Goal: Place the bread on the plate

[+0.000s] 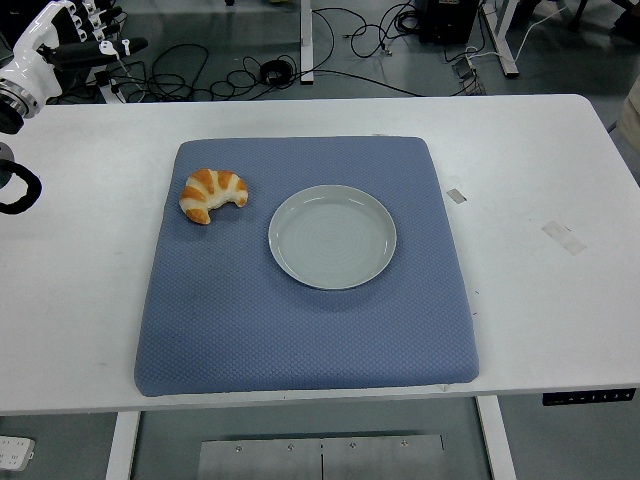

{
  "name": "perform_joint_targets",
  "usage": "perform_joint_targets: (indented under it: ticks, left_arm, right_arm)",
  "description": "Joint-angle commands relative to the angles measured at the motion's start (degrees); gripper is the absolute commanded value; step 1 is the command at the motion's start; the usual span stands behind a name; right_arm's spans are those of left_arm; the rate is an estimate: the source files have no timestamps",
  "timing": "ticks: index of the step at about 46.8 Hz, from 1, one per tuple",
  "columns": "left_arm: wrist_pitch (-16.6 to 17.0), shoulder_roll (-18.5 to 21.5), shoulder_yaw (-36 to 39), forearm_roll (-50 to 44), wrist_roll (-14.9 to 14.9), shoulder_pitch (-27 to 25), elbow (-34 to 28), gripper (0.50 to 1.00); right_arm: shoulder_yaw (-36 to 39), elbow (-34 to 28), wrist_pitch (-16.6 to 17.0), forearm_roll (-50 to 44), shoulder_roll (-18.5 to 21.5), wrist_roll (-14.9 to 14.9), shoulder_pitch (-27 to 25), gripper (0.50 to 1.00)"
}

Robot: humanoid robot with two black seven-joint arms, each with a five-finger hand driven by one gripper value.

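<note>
A golden croissant point(212, 194) lies on the blue mat point(300, 320), in its upper left part. A pale grey plate point(332, 236) sits empty on the mat just right of the croissant, a small gap apart. My left hand point(75, 35) is at the picture's top left corner, beyond the table's far left edge and well away from the croissant. Its fingers are spread and hold nothing. The right arm is out of view.
The mat lies in the middle of the white table point(540, 300). Two bits of tape point(563, 236) are stuck to the table right of the mat. Cables point(250, 70) lie on the floor behind the table.
</note>
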Motion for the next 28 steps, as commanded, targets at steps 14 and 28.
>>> perform_joint_targets:
  ticks: [14, 28]
  left_arm:
    - [0.0, 0.0, 0.0, 0.0, 0.0, 0.1, 0.0, 0.969]
    - [0.0, 0.0, 0.0, 0.0, 0.0, 0.2, 0.0, 0.969]
  right_arm:
    - [0.0, 0.0, 0.0, 0.0, 0.0, 0.0, 0.0, 1.000]
    - [0.0, 0.0, 0.0, 0.0, 0.0, 0.0, 0.0, 1.000]
